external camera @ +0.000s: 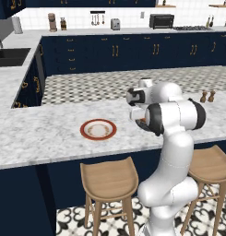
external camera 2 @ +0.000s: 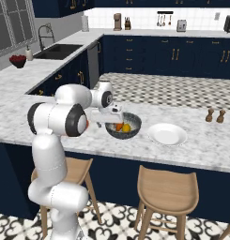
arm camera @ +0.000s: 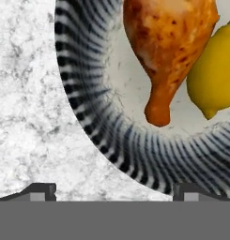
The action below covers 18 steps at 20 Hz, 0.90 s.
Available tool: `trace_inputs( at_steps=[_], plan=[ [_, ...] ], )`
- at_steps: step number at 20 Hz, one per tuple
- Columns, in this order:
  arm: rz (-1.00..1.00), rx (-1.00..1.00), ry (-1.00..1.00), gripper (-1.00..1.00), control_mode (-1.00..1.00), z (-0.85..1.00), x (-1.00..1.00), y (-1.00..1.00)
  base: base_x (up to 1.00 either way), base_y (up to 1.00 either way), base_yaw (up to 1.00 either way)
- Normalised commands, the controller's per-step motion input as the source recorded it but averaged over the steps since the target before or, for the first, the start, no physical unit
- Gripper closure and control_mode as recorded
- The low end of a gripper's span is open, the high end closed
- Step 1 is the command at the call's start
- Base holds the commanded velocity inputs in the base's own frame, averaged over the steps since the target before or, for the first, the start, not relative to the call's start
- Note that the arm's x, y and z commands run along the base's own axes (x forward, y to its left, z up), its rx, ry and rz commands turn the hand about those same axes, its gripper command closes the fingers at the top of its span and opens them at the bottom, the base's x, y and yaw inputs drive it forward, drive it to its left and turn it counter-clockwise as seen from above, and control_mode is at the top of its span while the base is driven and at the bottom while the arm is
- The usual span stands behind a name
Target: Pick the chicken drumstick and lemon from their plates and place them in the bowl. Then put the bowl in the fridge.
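Wooden stools (external camera 2: pixel 166 190) stand closest, tucked under the marble counter (external camera 2: pixel 201 147). Above it, the fingers (arm camera: pixel 111 190) are spread wide and empty, tips apart over the bowl (external camera 2: pixel 124 125) rim, touching nothing. Inside the bowl lie the chicken drumstick (arm camera: pixel 170 51) and, at its 3 o'clock, touching it, the lemon (arm camera: pixel 215 75). A plain white plate (external camera 2: pixel 167 134) sits just beside the bowl; the red-rimmed plate (external camera: pixel 98 129) lies bare.

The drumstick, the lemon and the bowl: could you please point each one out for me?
chicken drumstick (arm camera: pixel 170 51), hand view, on its thick meaty end.
lemon (arm camera: pixel 215 77), hand view, on its yellow side.
bowl (arm camera: pixel 88 108), hand view, on its striped inner wall.
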Motion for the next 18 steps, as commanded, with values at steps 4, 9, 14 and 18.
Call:
trace_inputs(
  at_steps=[4,9,14,18],
  plan=[
    [0.23,0.05,0.02,-1.00,-1.00,0.00,0.39,-0.14,0.00,0.00,0.00],
    [0.30,0.02,0.06,-1.00,-1.00,-0.10,0.28,-0.07,0.00,0.00,0.00],
    [0.26,0.00,0.01,-1.00,-1.00,-0.44,-0.05,0.00,0.00,0.00,0.00],
    [0.12,0.00,-0.02,-1.00,-1.00,-0.32,-0.13,0.00,0.00,0.00,0.00]
  ],
)
